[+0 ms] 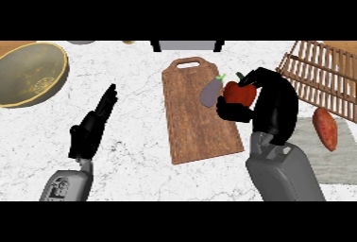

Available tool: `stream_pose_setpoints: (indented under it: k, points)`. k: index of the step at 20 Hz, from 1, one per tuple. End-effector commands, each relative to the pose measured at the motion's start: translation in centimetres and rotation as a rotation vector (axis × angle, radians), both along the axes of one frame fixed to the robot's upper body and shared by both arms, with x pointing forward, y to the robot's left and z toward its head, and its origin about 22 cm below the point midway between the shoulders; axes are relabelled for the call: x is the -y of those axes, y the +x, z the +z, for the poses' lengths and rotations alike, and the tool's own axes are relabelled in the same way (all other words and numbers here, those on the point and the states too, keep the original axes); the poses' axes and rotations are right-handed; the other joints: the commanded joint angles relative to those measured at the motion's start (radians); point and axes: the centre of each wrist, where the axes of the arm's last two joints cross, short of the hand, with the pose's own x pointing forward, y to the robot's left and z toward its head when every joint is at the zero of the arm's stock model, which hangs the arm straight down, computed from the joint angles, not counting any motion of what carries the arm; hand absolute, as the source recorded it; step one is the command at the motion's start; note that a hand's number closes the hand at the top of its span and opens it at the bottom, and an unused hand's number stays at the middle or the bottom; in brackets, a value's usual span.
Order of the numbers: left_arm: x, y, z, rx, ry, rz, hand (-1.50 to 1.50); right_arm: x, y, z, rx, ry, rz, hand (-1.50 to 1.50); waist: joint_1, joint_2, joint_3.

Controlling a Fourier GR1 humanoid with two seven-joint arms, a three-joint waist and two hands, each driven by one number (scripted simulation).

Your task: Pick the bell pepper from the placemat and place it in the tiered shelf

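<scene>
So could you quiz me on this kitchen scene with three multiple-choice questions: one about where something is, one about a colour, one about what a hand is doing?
1. Where does the eggplant lie?
A. in the bowl
B. on the wooden cutting board
C. on the shelf

2. What colour is the bell pepper?
A. red
B. green
C. yellow

3. What is the right hand doing?
A. resting flat on the counter
B. pointing with nothing in it
C. curled round the bell pepper

Answers:
1 B, its grey body sits at the board's right edge.
2 A, it is red with a green stem.
3 C, the black fingers wrap the pepper, while the left hand holds nothing.
</scene>
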Motion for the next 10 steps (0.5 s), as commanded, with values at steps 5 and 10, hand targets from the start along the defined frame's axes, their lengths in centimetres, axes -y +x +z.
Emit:
stream_pose_setpoints:
  k: [5, 10]
  points:
    - [-0.5, 0.3, -0.5, -0.002, 0.012, -0.005, 0.00, 0.1, -1.4, 6.9, 0.098, -0.093, -0.235, 1.50, -0.008, 0.003, 0.000]
    - [0.2, -0.1, 0.9, -0.002, 0.017, -0.003, 0.00, 2.5, -0.5, 9.0, 0.178, -0.142, -0.334, 1.50, -0.002, 0.004, 0.001]
